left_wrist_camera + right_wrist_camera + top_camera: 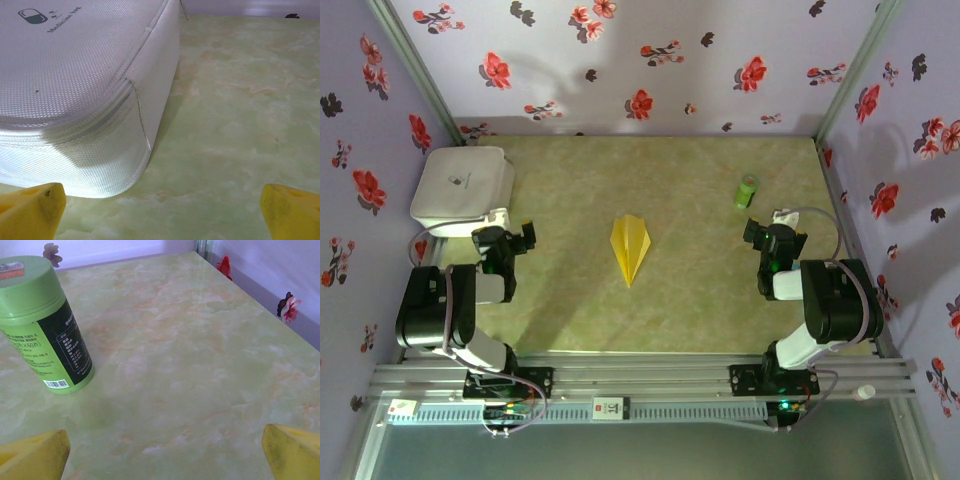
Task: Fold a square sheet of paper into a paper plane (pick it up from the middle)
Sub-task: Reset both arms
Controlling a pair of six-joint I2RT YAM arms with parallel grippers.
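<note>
A slim yellow paper plane (pixel 630 248) lies flat in the middle of the green table, its pointed tip toward the near edge, with a centre crease. My left gripper (pixel 510 238) rests well to its left, open with nothing between its fingers, beside the white box. My right gripper (pixel 772 238) rests well to the plane's right, open too and empty. In the left wrist view the yellow fingertips (pixel 32 207) stand wide apart over bare table. The right wrist view likewise has its fingertips (pixel 295 452) spread wide over bare table.
A white rounded medicine box (pixel 463 185) sits at the back left; its corner (pixel 100 150) lies just ahead of my left gripper. A small green cylinder (pixel 747 190) stands at the back right, seen close in the right wrist view (pixel 42 325). Floral walls enclose the table.
</note>
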